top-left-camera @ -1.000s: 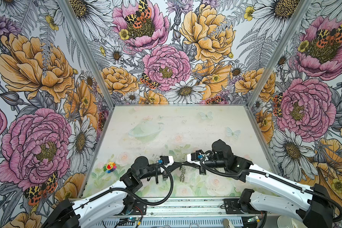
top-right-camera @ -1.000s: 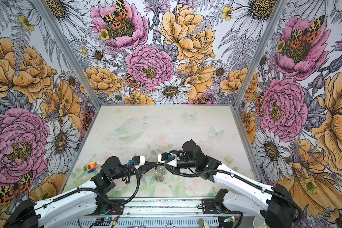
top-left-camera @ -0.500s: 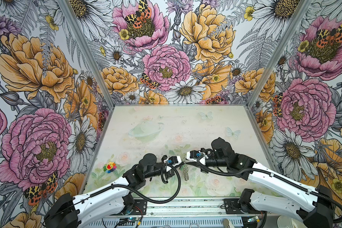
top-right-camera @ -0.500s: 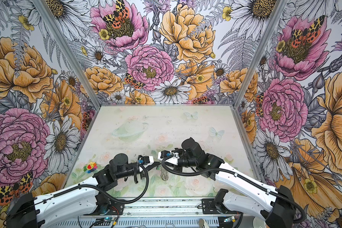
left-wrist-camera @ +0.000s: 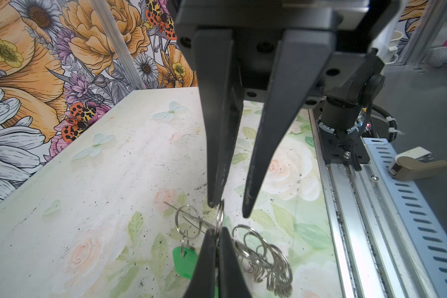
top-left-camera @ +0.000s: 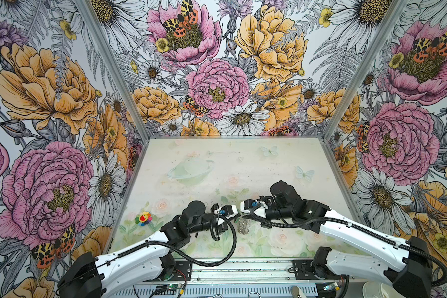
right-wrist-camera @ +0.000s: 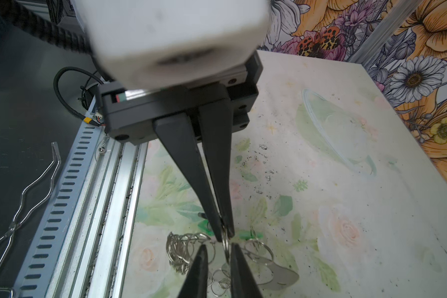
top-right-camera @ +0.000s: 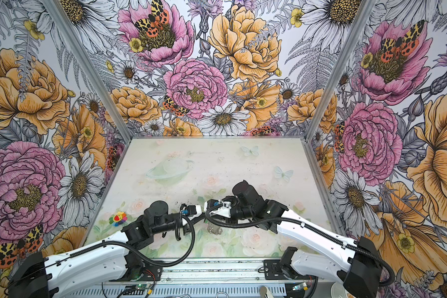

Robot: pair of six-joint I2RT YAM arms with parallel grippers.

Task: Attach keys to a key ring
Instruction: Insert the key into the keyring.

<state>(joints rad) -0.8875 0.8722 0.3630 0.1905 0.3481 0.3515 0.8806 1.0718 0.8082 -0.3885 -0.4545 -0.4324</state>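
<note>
Left wrist view, key ring [left-wrist-camera: 269,271] pinched between left fingers [left-wrist-camera: 204,265]

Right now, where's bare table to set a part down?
Free: far half of the table, up to the back wall. Crowded: near centre, where left gripper and right gripper meet at the key ring; flower toy sits near-left.
</note>
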